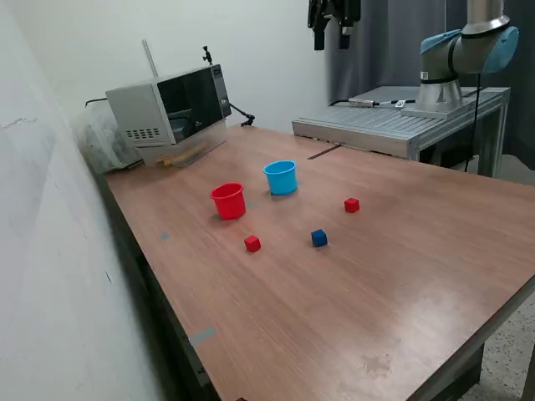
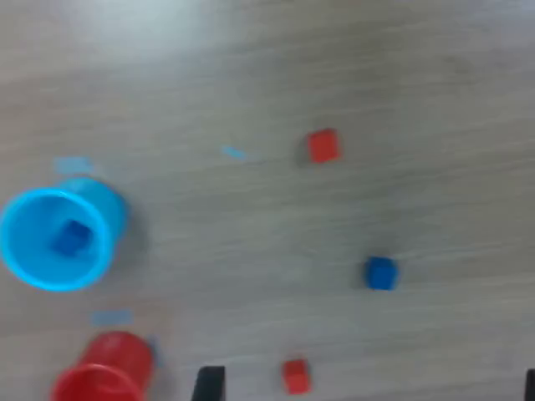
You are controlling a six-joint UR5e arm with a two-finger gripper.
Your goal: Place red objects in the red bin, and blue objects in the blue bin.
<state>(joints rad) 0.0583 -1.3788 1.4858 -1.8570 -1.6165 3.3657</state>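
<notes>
The light blue plastic cup (image 1: 282, 177) is standing upright on the brown wooden table (image 1: 401, 276), just beside the red plastic cup (image 1: 228, 200). One dark blue cube (image 2: 72, 236) is lying inside the blue cup. Another dark blue cube (image 1: 318, 238) and two small red cubes (image 1: 252, 243) (image 1: 351, 205) are lying on the table. The black two-finger gripper (image 1: 333, 18) is hanging high above; it is wide open.

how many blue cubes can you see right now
2. One blue cube lies inside the blue cup; the other sits on the table between the two red cubes.
</notes>
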